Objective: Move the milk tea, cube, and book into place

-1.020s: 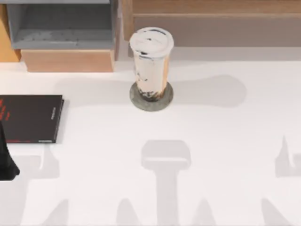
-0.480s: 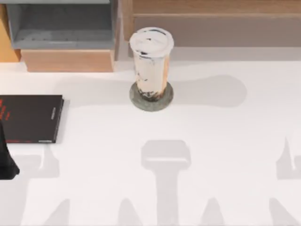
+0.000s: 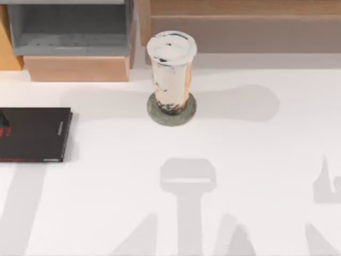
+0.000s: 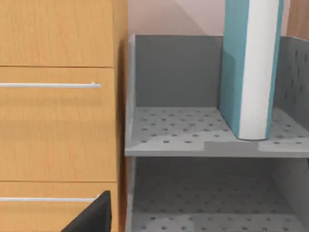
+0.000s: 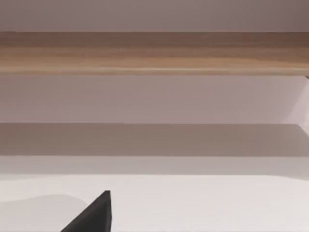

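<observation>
The milk tea (image 3: 171,66) stands upright on a flat grey round coaster (image 3: 171,113) at the back middle of the table. In the left wrist view the teal book (image 4: 248,67) stands upright on the upper level of a grey perforated shelf (image 4: 178,130), with nothing holding it. A black piece of my left gripper (image 4: 91,217) shows low in that view, well short of the shelf. A black piece of my right gripper (image 5: 91,215) hangs over bare white table, facing the back wall. The cube is out of view.
A thin black book with red lettering (image 3: 33,134) lies flat at the table's left edge. The grey shelf unit (image 3: 69,26) and wooden drawers (image 4: 58,121) stand at the back left. A wooden ledge (image 3: 240,21) runs along the back right.
The dark shape of my left arm at the top view's left edge has gone from the picture. The arm shadows along the table's front have shifted. The milk tea and black book have not moved.
</observation>
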Action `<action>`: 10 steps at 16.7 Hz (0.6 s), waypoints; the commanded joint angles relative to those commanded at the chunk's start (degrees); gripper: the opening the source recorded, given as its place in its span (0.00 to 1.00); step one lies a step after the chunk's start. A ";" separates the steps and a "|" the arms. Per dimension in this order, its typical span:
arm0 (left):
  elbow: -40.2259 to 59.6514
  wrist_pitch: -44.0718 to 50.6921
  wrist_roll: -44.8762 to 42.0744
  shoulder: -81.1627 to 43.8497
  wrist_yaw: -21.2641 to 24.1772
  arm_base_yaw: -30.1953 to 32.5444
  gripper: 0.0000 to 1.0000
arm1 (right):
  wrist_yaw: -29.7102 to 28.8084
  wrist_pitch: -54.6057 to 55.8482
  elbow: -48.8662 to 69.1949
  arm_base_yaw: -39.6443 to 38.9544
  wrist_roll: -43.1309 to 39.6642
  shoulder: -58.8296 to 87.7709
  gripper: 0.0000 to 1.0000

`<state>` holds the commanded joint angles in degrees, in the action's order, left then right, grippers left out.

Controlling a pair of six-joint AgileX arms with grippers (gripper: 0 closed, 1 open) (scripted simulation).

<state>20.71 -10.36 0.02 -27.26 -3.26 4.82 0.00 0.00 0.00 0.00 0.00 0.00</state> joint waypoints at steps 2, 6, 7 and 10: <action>7.65 -3.95 0.11 -12.07 -1.42 1.47 1.00 | 0.00 0.00 0.00 0.00 0.00 0.00 1.00; 23.44 -12.09 0.36 -38.37 -4.37 4.50 1.00 | 0.00 0.00 0.00 0.00 0.00 0.00 1.00; 27.25 -14.06 0.41 -44.81 -5.07 5.24 1.00 | 0.00 0.00 0.00 0.00 0.00 0.00 1.00; 37.71 -19.45 0.54 -62.00 -6.97 7.30 1.00 | 0.00 0.00 0.00 0.00 0.00 0.00 1.00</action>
<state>58.42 -29.81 0.55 -89.26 -10.23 12.12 0.00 0.00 0.00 0.00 0.00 0.00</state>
